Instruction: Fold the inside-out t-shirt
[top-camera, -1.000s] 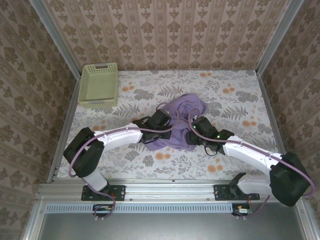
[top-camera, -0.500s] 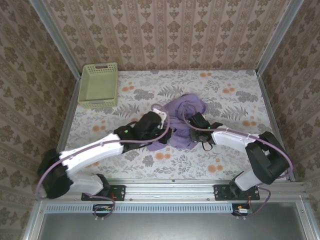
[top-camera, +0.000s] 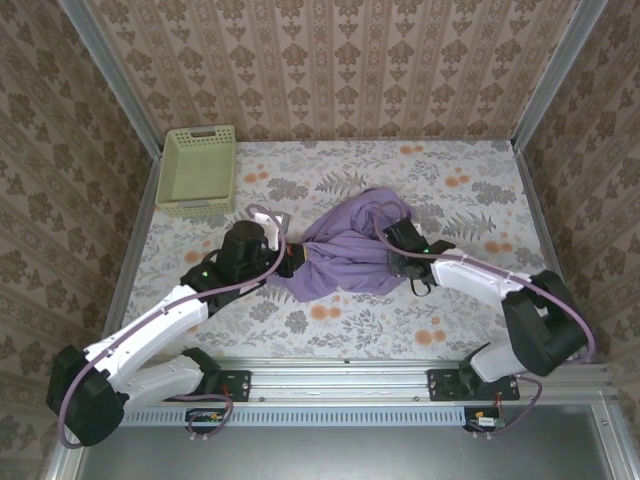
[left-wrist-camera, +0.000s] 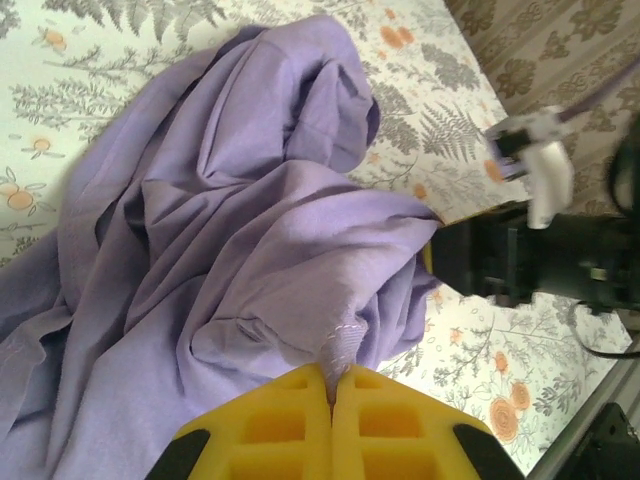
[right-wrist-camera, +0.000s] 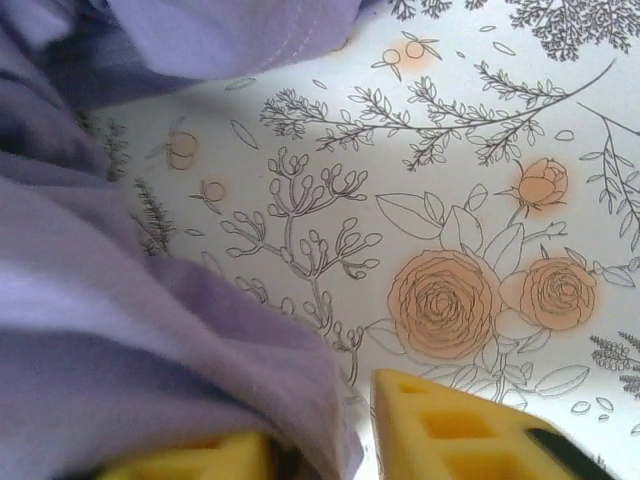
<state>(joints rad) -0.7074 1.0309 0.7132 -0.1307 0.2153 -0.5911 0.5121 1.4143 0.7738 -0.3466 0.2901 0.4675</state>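
The inside-out t-shirt (top-camera: 345, 255) is seen bunched at the middle of the table (top-camera: 480, 200), not yet spread; a pinch of cloth is clamped by the left gripper (left-wrist-camera: 332, 375); the right gripper (right-wrist-camera: 340, 425) is parted, cloth draped over one finger; flattening and every fold are judged left.

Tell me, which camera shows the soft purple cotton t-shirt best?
Top external: the whole soft lavender-purple cotton t-shirt is visible. Left wrist shows folds pinched by the left gripper; right wrist, just an edge.
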